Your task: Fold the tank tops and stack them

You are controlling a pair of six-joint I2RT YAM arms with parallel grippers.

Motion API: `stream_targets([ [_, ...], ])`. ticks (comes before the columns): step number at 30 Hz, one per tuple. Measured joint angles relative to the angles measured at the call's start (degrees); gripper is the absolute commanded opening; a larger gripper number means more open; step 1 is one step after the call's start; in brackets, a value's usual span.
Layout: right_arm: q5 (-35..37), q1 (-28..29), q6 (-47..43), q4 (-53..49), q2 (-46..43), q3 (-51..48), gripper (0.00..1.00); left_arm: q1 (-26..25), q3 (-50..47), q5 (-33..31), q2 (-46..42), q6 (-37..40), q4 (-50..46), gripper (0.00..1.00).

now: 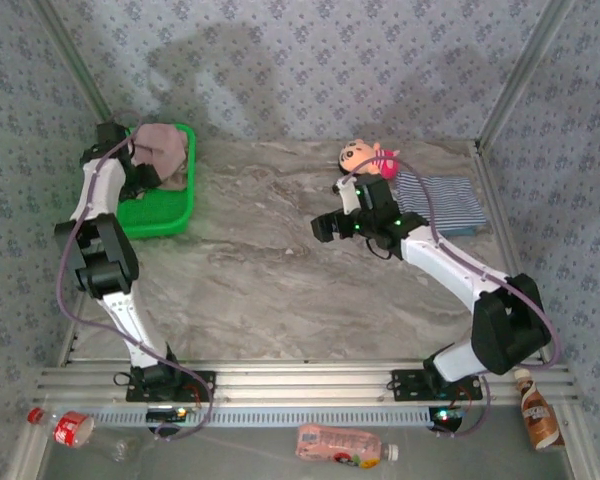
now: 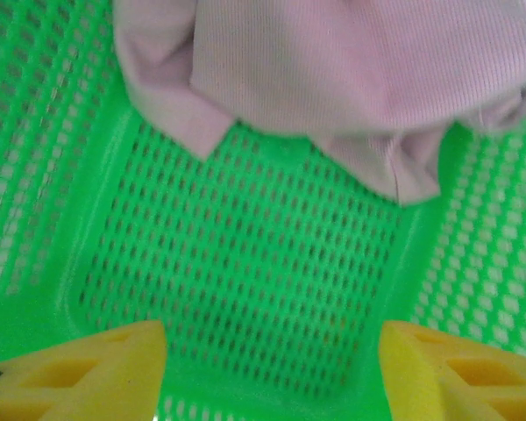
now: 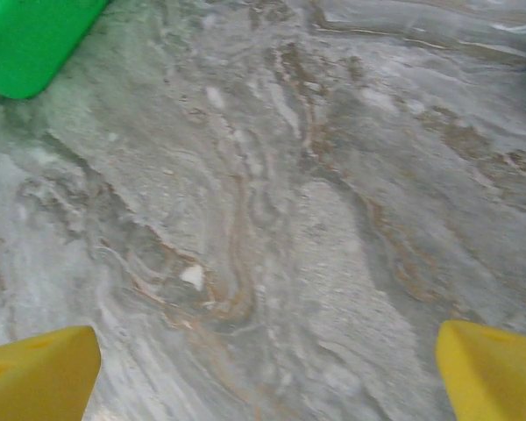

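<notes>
Mauve tank top (image 2: 333,79) cut by top edge.

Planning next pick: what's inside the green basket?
A crumpled pink tank top in the green basket; bare mesh beside it. Whatever lies under the cloth is hidden.

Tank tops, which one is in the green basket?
The plain mauve-pink tank top, bunched up in the green basket. The striped tank top lies out on the table beside the doll.
</notes>
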Motion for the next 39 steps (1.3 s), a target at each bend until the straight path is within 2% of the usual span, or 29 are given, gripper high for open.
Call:
stream_targets([
  [9, -0.4, 3.1, 2.6, 1.8, 3.0, 0.5, 1.00, 0.6, 17.3, 6.1, 17.5, -0.5, 3.9, 0.67],
  [14, -0.4, 3.0, 2.6, 1.8, 3.8, 1.8, 1.00, 0.2, 31.0, 7.8, 27.6, -0.5, 0.3, 0.67],
  [17, -0.4, 2.8, 2.6, 1.8, 4.3, 2.5, 1.00, -0.1, 38.1, 8.2, 32.7, -0.5, -3.0, 0.64],
  [18, -0.4, 2.8, 2.6, 1.8, 4.6, 2.7, 1.00, -0.2, 40.6, 8.5, 34.4, -0.5, -4.1, 0.59],
  [19, -0.4, 2.7, 2.6, 1.7, 4.7, 2.8, 1.00, -0.3, 43.1, 8.9, 36.2, -0.6, -5.3, 0.49],
  [21, -0.4, 2.4, 2.6, 1.4, 5.0, 3.1, 1.00, -0.4, 46.6, 9.6, 38.8, -0.9, -7.1, 0.21],
  [23, -0.4, 2.1, 2.5, 1.1, 5.0, 3.3, 1.00, -0.6, 47.7, 10.2, 39.9, -1.3, -8.5, 0.05],
  [24, -0.4, 1.9, 2.5, 0.9, 5.0, 3.3, 1.00, -0.6, 47.8, 10.3, 40.0, -1.1, -9.1, 0.00],
  [29, -0.4, 0.6, 2.5, 0.3, 4.9, 3.3, 1.00, -0.6, 48.4, 11.0, 39.2, -1.4, -10.8, 0.00],
  [32, -0.2, 0.1, 2.5, 0.3, 4.2, 3.3, 1.00, -0.7, 46.0, 11.8, 35.1, -1.4, -11.4, 0.00],
  [39, -0.2, -0.9, 2.6, 0.8, 0.5, 3.0, 1.00, -2.2, 26.6, 15.0, 10.1, -2.5, -8.2, 0.00],
])
